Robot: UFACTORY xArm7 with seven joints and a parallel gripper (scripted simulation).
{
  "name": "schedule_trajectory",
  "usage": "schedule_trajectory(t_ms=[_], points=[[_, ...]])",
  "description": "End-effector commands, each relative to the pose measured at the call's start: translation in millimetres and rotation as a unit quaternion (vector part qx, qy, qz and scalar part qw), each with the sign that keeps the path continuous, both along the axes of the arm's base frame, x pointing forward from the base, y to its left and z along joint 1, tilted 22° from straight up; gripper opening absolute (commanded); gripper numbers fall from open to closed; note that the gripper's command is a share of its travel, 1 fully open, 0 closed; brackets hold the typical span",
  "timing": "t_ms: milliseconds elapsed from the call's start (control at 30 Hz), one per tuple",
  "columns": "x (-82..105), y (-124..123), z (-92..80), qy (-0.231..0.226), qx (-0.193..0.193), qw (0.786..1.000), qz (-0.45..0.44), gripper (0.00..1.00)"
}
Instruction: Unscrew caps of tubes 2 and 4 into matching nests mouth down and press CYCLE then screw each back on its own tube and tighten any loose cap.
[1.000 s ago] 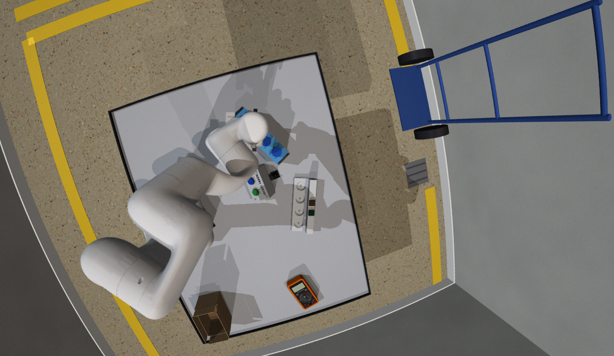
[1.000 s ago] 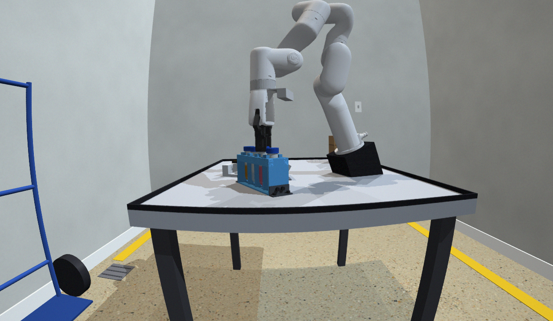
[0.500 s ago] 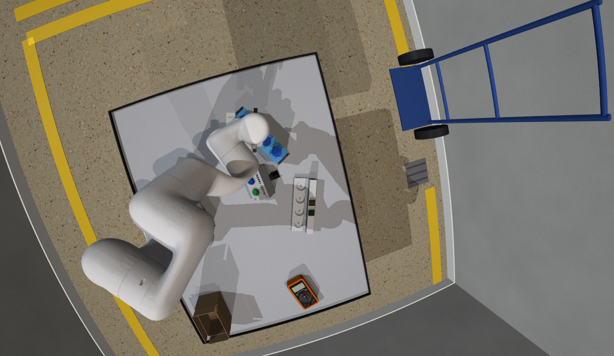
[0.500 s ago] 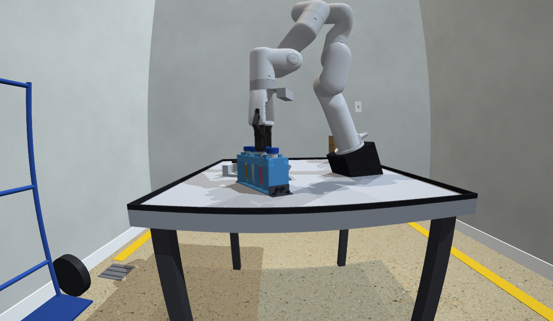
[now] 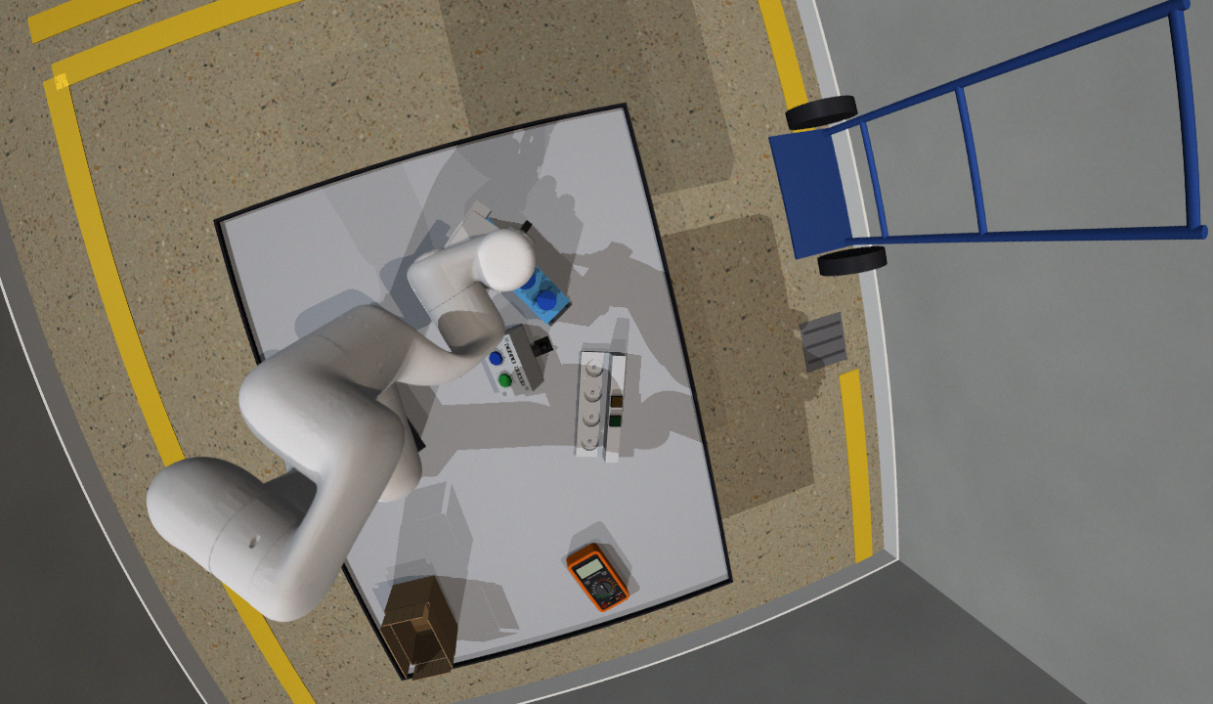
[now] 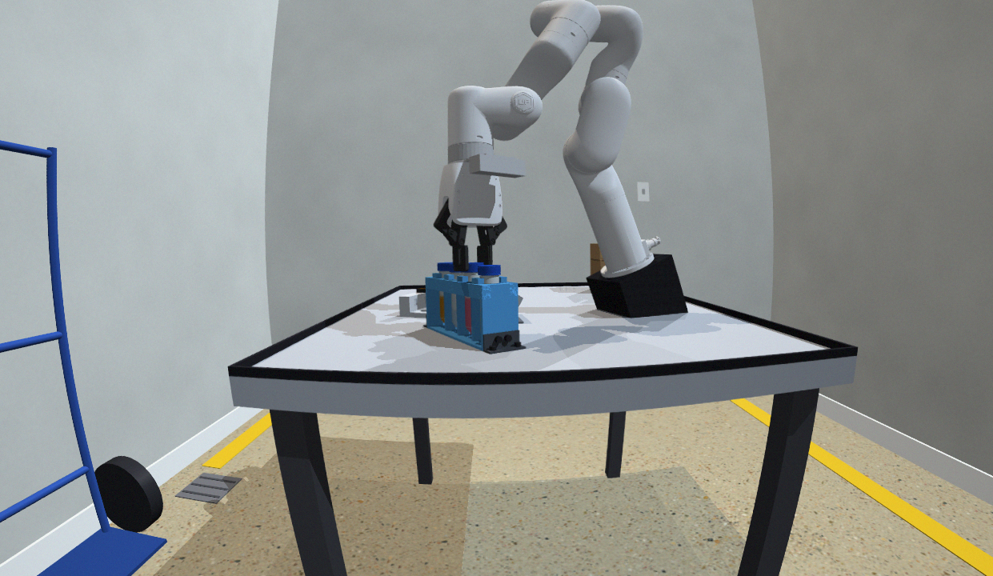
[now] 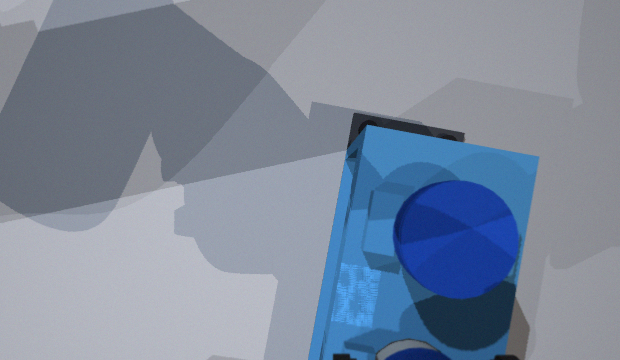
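Claw [image 6: 471,259] slightly spread, loosely straddling a blue cap [image 6: 470,269] directly beneath it, gripping nothing. Cap tray [image 5: 583,452], well aside, looks unfilled; by my read, nearly everything remains.

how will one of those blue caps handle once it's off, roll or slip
The blue cap looks short, wide and flat-topped, so it should probably sit stable mouth down, yet might roll if dropped on edge. Its smooth round side could slip in the pincer. Small, so likely light and stiff.
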State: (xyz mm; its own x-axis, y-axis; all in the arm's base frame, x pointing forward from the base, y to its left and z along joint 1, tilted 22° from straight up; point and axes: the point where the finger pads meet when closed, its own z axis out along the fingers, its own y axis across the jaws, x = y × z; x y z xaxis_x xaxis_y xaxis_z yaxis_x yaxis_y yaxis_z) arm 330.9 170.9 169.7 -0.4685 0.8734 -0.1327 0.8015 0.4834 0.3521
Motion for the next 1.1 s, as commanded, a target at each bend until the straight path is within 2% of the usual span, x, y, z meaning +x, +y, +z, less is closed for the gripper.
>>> schedule_trajectory(t_ms=[0, 200, 433, 500, 533, 600, 867, 900, 1067], points=[[0.5, 0.6, 1.3, 0.004, 0.040, 0.990, -0.133, 0.46], [0.5, 0.6, 1.2, 0.009, 0.082, 0.968, -0.237, 0.46], [0.5, 0.6, 1.2, 0.016, 0.132, 0.924, -0.359, 0.46], [0.5, 0.6, 1.2, 0.016, 0.132, 0.924, -0.359, 0.46], [0.5, 0.6, 1.2, 0.018, 0.149, 0.903, -0.403, 0.46], [0.5, 0.6, 1.2, 0.019, 0.163, 0.885, -0.436, 0.46], [0.5, 0.6, 1.2, 0.019, 0.163, 0.885, -0.436, 0.46], [0.5, 0.6, 1.2, 0.019, 0.163, 0.885, -0.436, 0.00], [0.5, 0.6, 1.2, 0.019, 0.163, 0.885, -0.436, 0.00]])
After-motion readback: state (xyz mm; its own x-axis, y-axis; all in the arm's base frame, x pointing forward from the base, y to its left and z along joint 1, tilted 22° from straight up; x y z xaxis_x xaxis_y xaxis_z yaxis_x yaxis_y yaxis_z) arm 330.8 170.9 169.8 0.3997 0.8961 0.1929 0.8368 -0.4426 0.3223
